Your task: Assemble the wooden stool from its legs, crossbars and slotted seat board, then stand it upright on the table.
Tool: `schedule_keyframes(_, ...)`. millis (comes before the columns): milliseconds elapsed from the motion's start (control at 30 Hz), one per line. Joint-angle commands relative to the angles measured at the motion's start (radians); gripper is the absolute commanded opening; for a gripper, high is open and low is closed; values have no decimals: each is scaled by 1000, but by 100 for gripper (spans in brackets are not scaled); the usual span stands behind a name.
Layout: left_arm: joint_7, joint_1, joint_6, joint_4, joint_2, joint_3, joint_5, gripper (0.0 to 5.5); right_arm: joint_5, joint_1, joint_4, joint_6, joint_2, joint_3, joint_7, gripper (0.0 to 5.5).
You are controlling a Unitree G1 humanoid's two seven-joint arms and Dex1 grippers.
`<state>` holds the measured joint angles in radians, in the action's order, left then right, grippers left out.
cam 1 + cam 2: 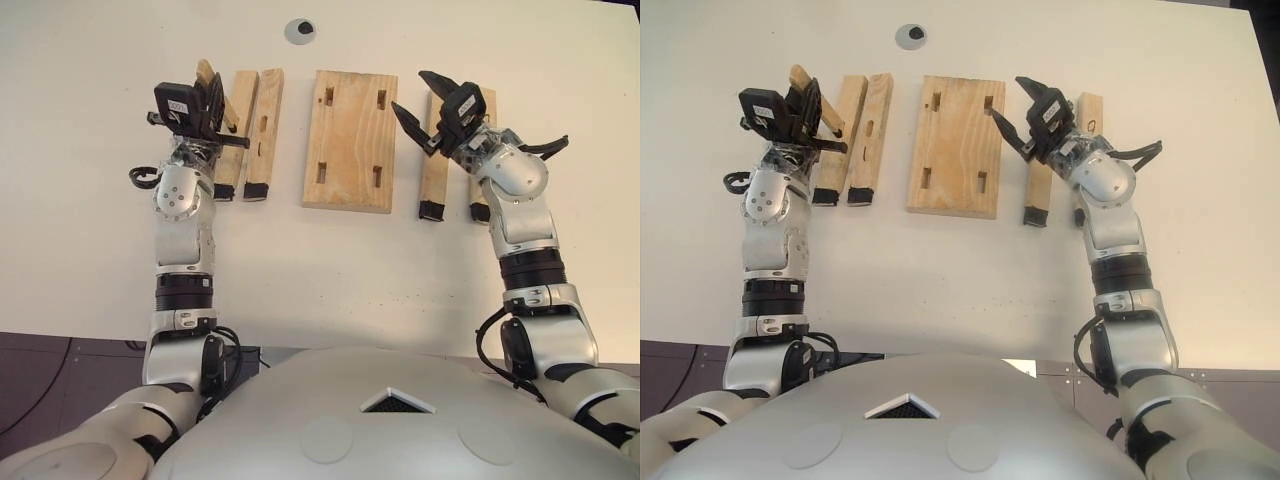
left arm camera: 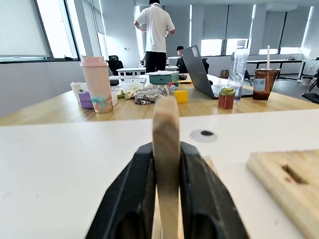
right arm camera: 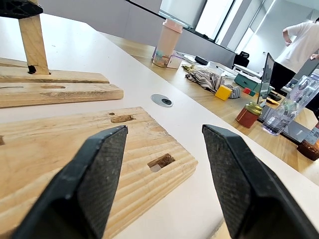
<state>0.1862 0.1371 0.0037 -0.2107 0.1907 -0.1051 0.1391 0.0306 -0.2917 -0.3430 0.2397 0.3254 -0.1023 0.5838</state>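
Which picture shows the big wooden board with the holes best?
The left eye view: the whole seat board lies flat with all four slots showing. The right eye view shows the same. The right wrist view catches part, close up; the left wrist view just a corner.

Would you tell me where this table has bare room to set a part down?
The widest bare patch of the table lies between the seat board and the table's near edge. Outside the left legs and the right legs it is bare too. The gaps beside the seat board are tight.
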Motion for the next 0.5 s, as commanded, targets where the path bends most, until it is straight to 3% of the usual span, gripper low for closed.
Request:
schedule_keyframes(33, 9, -62, 162, 158, 37, -44, 56, 124, -15, 8, 14, 10, -1, -7, -9, 277)
schedule_keyframes(267, 50, -175, 565, 466, 148, -86, 158, 233, -15, 57, 60, 0, 10, -4, -32, 277)
schedule_keyframes(400, 68, -192, 660, 470, 171, -70, 157, 288, -16, 64, 71, -7, 11, -11, -30, 277)
schedule_keyframes(500, 87, -200, 691, 467, 177, -58, 160, 295, -16, 64, 74, -11, 14, -13, -26, 277)
